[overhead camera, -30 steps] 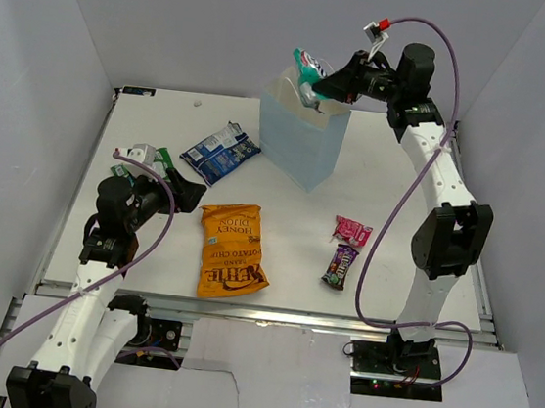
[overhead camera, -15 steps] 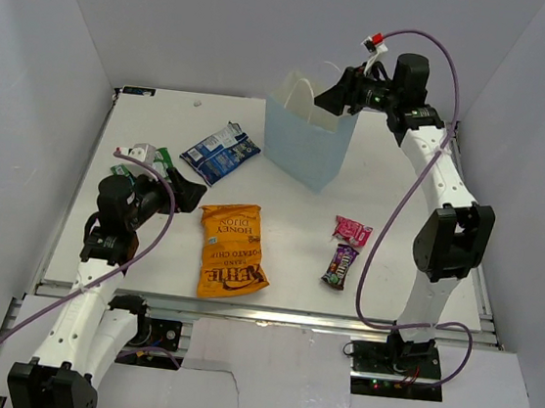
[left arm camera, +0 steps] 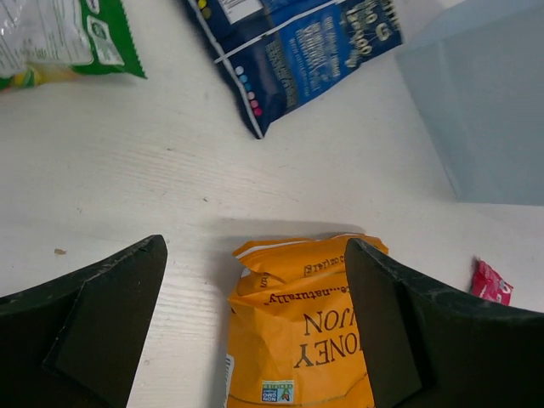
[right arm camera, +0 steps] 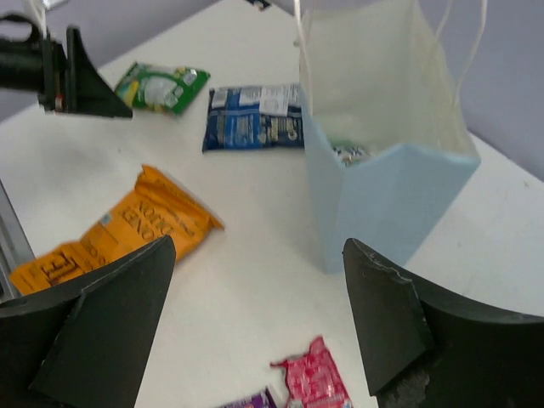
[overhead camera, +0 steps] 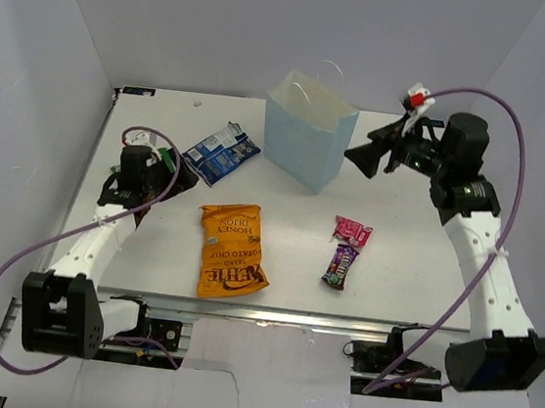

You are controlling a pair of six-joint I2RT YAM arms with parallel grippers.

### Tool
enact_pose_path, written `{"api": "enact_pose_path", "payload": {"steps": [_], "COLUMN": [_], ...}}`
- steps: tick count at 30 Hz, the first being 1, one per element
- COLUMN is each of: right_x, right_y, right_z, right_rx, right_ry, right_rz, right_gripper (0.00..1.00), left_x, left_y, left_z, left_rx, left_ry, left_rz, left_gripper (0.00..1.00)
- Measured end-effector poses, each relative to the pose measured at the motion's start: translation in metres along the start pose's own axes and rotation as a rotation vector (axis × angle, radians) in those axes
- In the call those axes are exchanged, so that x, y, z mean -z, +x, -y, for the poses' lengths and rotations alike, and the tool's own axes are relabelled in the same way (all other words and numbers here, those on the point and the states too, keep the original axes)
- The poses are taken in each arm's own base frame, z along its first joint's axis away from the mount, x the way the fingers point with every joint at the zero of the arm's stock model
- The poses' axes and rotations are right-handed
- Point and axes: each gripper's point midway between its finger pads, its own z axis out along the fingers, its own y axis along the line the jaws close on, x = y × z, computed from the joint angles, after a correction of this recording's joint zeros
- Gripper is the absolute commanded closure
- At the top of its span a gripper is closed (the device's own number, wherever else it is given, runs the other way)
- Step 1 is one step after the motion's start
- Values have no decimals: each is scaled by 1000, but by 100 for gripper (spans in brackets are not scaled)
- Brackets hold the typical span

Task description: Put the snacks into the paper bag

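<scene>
up by the 3 o'clock side of the paper bag (overhead camera: 304, 147), the right pincer (overhead camera: 358, 158) hangs in the air. its fingers are spread wide and nothing is between them. the paper bag stands up straight near the far middle of the table (overhead camera: 415, 250), with its mouth open. low down inside it one packet (right arm camera: 349, 154) shows, so i think one snack is done.

over at 9 o'clock on the table, the left pincer (overhead camera: 175, 181) is spread wide too and holds nothing. the green packet (right arm camera: 161, 87) lies close by it. the blue chip bag (overhead camera: 219, 152) lies at 9 o'clock from the paper bag. the orange chip bag (overhead camera: 233, 252) lies flat at 7 o'clock from the paper bag. the pink packet (overhead camera: 352, 233) sits at 5 o'clock from the paper bag, and the brown candy pack (overhead camera: 341, 264) is just beside it at 6 o'clock.

so five snacks are left on the table. i think most of the job has yet to be done.
</scene>
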Motion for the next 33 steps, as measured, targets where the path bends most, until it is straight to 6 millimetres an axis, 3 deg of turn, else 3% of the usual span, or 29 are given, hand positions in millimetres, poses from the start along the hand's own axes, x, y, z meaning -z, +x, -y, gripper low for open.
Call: {"api": "enact_pose_path", "payload": {"steps": [3, 6, 9, 12, 17, 21, 26, 33], "right_x": [22, 31, 34, 38, 40, 40, 41, 40], "right_y": [37, 89, 135, 160, 157, 156, 161, 167], "right_z": [-10, -22, -31, -37, -43, -47, -52, -55], "right_rx": [25, 2, -51, -80, -58, -55, -60, -66], "right_ry": [16, -12, -48, -66, -96, -121, -146, -172], "right_rz": [-37, -110, -186, -230, -212, -204, -204, -208], "right_gripper": [13, 13, 13, 13, 13, 11, 11, 10], "left_x": [-21, -32, -34, -27, -5, -1, -7, -7], "left_y": [9, 19, 32, 47, 75, 92, 116, 130], "left_z": [-11, -16, -18, -16, 6, 22, 19, 9], "left_rx": [43, 72, 96, 104, 67, 23, -20, -74], "left_ry": [-71, -100, -108, -110, -56, -14, -36, -93], "left_rz": [-84, -149, -216, -265, -324, -368, -446, -458], "left_gripper": [3, 3, 3, 2, 2, 7, 9, 9]}}
